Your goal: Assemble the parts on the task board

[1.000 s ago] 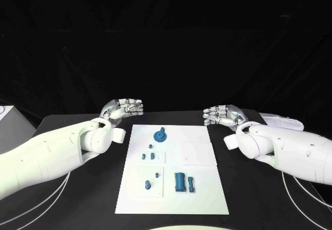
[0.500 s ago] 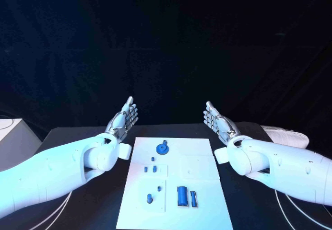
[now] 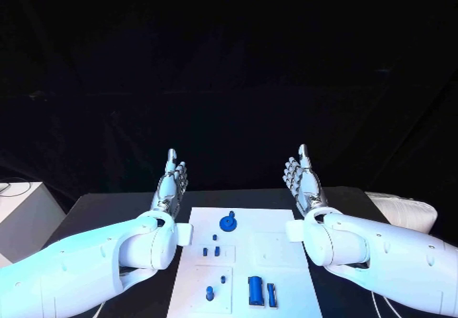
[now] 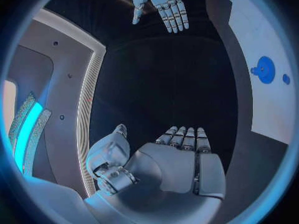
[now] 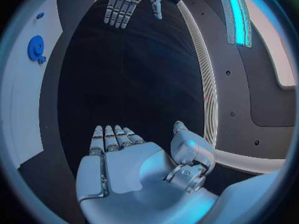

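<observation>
Both hands raised above the far end of the table, fingers straight and apart, holding nothing: left hand [image 3: 172,182] and right hand [image 3: 302,177] stand palm toward palm, well apart, with the task board [image 3: 286,218] lying flat on the black table [image 3: 114,205] between and below them. On the board: a round blue disc part [image 3: 228,221] at the far end, a pair of small pegs [image 3: 211,252] further in, two more small pieces [image 3: 215,289] nearer the robot, and a stubby blue cylinder [image 3: 255,290] just beside a thin bar [image 3: 271,295]. My guess is that these are light, rigid moulded pieces, smooth enough to slip. The pegs likely need a fingertip pinch across their sides; the cylinder looks best taken across its middle, the disc by its rim or centre knob. No brand, label or lettering can be read on board or parts. A white box [image 3: 24,212] sits off the table's left side.
</observation>
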`<act>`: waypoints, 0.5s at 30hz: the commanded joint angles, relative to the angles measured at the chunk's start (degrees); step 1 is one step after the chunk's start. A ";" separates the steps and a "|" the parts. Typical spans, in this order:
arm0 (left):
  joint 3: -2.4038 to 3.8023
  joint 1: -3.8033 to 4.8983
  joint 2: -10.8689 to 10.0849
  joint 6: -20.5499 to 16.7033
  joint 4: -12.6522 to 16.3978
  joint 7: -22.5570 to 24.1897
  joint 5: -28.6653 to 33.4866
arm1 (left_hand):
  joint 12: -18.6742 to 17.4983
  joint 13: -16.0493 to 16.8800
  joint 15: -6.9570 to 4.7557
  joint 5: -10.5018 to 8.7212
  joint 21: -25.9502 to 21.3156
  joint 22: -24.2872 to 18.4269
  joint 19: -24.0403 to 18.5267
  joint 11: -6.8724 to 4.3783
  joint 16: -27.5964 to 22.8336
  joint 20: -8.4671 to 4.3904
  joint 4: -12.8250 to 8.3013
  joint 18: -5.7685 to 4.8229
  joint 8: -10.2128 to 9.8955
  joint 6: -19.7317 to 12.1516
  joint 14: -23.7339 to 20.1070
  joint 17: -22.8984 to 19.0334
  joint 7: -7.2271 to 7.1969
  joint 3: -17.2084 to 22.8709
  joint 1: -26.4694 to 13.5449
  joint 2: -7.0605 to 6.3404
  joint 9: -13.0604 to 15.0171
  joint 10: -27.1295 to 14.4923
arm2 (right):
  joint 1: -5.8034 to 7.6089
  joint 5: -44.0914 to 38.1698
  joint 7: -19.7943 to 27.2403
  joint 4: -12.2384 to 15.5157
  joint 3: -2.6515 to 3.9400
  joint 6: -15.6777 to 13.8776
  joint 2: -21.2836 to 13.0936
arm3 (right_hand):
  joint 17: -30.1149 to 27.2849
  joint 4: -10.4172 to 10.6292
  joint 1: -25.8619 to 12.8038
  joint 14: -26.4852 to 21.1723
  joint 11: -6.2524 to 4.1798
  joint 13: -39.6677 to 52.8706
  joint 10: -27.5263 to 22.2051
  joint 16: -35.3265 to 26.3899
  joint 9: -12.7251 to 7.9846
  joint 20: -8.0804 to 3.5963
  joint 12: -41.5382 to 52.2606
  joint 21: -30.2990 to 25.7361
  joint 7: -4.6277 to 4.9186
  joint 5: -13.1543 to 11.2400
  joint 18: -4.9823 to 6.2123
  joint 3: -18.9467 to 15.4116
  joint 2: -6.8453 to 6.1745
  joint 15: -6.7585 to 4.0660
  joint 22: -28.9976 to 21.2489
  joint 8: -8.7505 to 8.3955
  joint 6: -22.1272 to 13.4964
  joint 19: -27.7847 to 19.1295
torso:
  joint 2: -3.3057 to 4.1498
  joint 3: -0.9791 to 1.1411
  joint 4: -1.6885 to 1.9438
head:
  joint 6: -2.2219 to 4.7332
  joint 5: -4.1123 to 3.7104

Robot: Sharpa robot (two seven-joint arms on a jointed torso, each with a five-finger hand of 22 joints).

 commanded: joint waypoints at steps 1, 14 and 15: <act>0.09 -0.10 -0.06 -5.50 0.60 2.52 0.54 | -0.38 -0.06 -0.01 -0.40 -0.20 -0.11 -0.20 -0.01 -0.20 -0.01 0.00 -1.17 -0.40 -0.29 -0.21 -0.11 0.01 -0.23 -0.36 -0.04 -0.08 -0.21 | -0.03 1.43 2.34 0.10 0.05 -2.71 -0.04 | -0.12 0.01 -0.50 -0.28 0.03 -0.11 -0.27 -0.38 -0.07 0.00 -0.33 -0.28 0.01 -0.20 -0.80 -0.24 0.06 0.02 -0.13 -0.20 -0.23 -0.27 | -0.05 0.04 0.03 | 0.03 0.00; 0.09 -0.10 -0.06 -5.50 0.60 2.52 0.54 | -0.38 -0.06 -0.01 -0.40 -0.20 -0.11 -0.20 -0.01 -0.20 -0.01 0.00 -1.17 -0.40 -0.29 -0.21 -0.11 0.01 -0.23 -0.36 -0.04 -0.08 -0.21 | -0.03 1.43 2.34 0.10 0.05 -2.71 -0.04 | -0.12 0.01 -0.50 -0.28 0.03 -0.11 -0.27 -0.38 -0.07 0.00 -0.33 -0.28 0.01 -0.20 -0.80 -0.24 0.06 0.02 -0.13 -0.20 -0.23 -0.27 | -0.05 0.04 0.03 | 0.03 0.00; 0.09 -0.10 -0.06 -5.50 0.60 2.52 0.54 | -0.38 -0.06 -0.01 -0.40 -0.20 -0.11 -0.20 -0.01 -0.20 -0.01 0.00 -1.17 -0.40 -0.29 -0.21 -0.11 0.01 -0.23 -0.36 -0.04 -0.08 -0.21 | -0.03 1.43 2.34 0.10 0.05 -2.71 -0.04 | -0.12 0.01 -0.50 -0.28 0.03 -0.11 -0.27 -0.38 -0.07 0.00 -0.33 -0.28 0.01 -0.20 -0.80 -0.24 0.06 0.02 -0.13 -0.20 -0.23 -0.27 | -0.05 0.04 0.03 | 0.03 0.00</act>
